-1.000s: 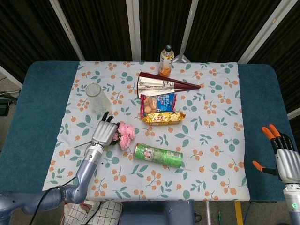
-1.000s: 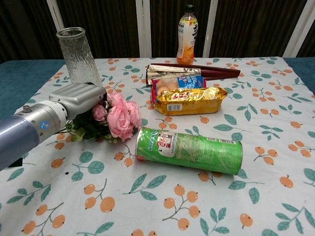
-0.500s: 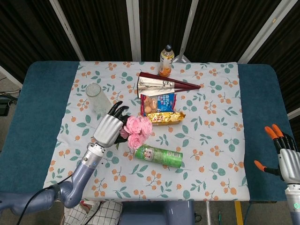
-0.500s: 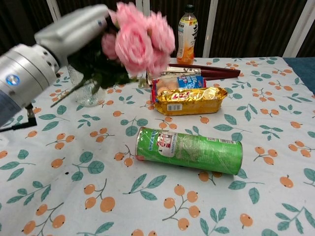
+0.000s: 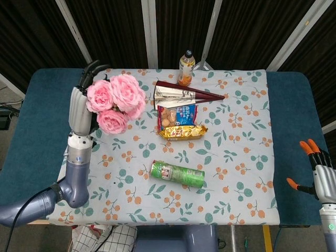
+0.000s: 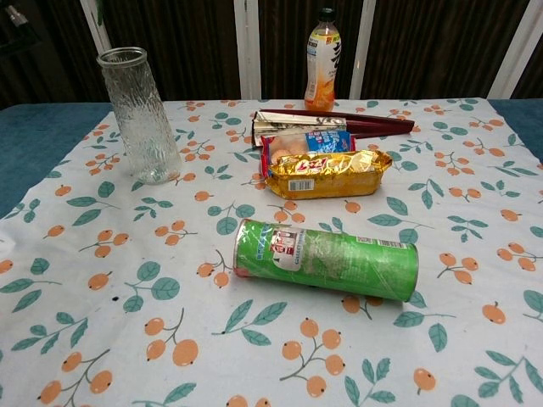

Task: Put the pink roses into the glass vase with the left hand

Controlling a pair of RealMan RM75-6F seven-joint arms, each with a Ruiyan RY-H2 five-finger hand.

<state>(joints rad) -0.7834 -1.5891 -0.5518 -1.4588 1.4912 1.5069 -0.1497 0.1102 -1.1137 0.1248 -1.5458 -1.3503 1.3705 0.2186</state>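
Note:
My left hand point(image 5: 81, 107) is raised high above the table's left side and grips the bunch of pink roses point(image 5: 115, 102), whose blooms face the head camera. In that view the hand and blooms hide the glass vase. The chest view shows the vase point(image 6: 140, 114) standing upright on the floral cloth at the far left, with neither the hand nor the roses in frame. My right hand point(image 5: 319, 173) hangs off the table's right edge, its orange-tipped fingers spread and holding nothing.
A green chip can point(image 6: 327, 259) lies on its side mid-table. Behind it lie a gold snack pack point(image 6: 327, 174), a blue snack bag point(image 6: 310, 142) and a folded dark red fan point(image 6: 339, 123). An orange drink bottle point(image 6: 322, 59) stands at the back edge.
My left hand has lifted the roses from the cloth beside the chip can, up and to the left, out of the chest view. The right hand has barely moved.

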